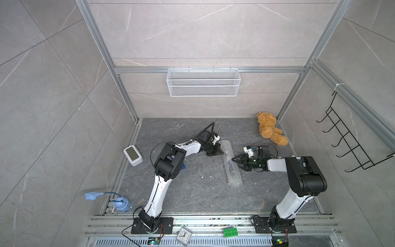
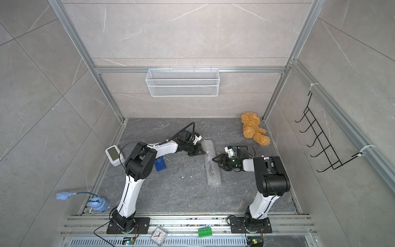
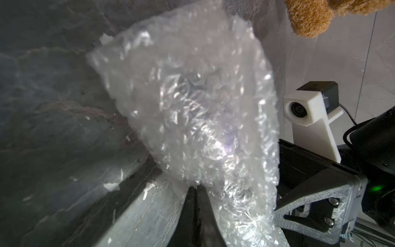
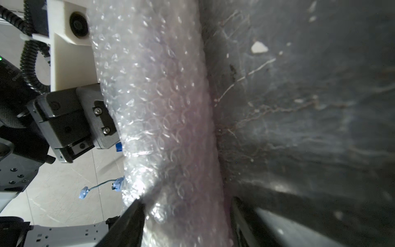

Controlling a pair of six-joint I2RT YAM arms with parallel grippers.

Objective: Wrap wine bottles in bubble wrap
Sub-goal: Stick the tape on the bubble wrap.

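My left gripper clamps the soft, slippery bubble wrap; right gripper, parted, straddles mid-roll, where I'd hold the fragile bottle

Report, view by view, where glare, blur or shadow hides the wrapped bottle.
In both top views, sharp and evenly lit, the wine bottle shows as a dark smudge through the bubble wrap. Left wrist view: glare specks on the wrap, soft focus, a faint purple tint. Right wrist view: wrap blurred, a hot spot by the right gripper, table in shadow, bottle not discernible.
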